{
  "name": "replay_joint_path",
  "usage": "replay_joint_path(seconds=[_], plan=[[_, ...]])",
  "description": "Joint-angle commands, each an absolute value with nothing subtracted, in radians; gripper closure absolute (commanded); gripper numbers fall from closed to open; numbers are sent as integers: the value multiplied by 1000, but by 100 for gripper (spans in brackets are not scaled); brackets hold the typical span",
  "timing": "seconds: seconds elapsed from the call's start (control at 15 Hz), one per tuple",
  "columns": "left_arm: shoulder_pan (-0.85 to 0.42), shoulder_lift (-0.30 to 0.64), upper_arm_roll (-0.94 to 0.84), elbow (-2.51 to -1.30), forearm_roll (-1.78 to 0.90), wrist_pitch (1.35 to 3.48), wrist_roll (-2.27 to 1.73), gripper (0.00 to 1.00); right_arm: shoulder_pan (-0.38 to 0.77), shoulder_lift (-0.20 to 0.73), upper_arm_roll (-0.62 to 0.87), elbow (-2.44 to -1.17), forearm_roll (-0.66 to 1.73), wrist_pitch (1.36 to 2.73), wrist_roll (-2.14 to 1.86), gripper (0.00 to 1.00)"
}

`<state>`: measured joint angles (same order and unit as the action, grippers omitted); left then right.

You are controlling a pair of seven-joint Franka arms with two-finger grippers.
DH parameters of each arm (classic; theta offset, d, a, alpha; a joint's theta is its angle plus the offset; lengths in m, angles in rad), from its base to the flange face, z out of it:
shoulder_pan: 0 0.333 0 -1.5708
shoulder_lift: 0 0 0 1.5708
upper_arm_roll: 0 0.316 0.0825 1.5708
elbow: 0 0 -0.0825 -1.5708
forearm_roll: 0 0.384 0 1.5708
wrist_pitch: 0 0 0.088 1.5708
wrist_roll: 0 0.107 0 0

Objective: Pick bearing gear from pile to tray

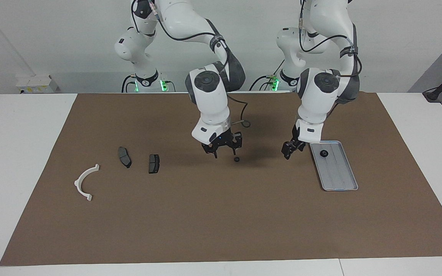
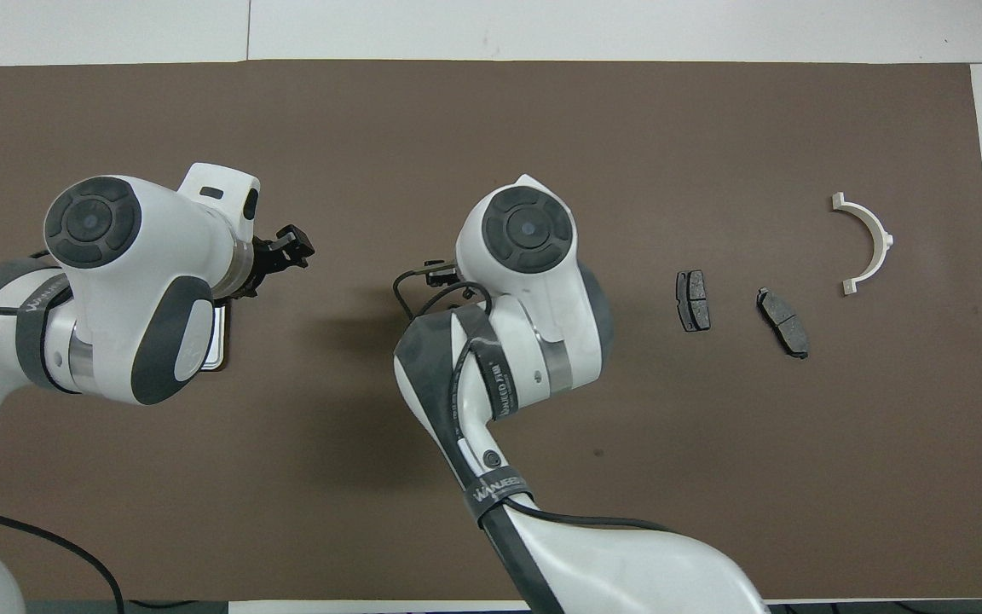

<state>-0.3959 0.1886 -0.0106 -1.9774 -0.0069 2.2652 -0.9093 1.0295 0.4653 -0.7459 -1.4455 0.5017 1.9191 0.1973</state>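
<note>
While one gear (image 1: 236, 159) lies loose on the mat (image 1: 221, 222), at 5 o'clock of the right gripper (image 1: 223, 147) in the facing view, a second gear (image 1: 324, 154) already sits in the tray (image 1: 340, 180), at its 12 o'clock end.

Left gripper (image 1: 291, 149): moves by the tray's 10 o'clock corner. Whether either gripper is open or closed cannot be told.

Risks: an off-centre descent may nudge or roll the small round gear, and a carry to the tray may clash with the left arm.

Room: wide bare mat from 4 to 8 o'clock. Pads (image 1: 124, 156) and bracket (image 1: 86, 182) lie well apart toward 9 o'clock.
</note>
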Motion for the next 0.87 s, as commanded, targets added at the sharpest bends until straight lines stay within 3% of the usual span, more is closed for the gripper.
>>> replay_joint_path(seconds=[0.0, 0.27, 0.47, 0.8], plan=[[-477, 294, 8, -1866, -2, 2258, -995, 23, 924, 419, -724, -1334, 460, 1786, 195, 32], [-587, 403, 9, -1772, -2, 2223, -1071, 27, 781, 376, -706, -1201, 394, 1602, 158, 31], [-609, 449, 9, -1694, -3, 2189, -1072, 30, 630, 307, -603, -1190, 321, 1520, 82, 27], [-626, 451, 8, -1736, 5, 2207, -1074, 34, 121, 186, -95, -1201, 111, 1477, -40, 24]])
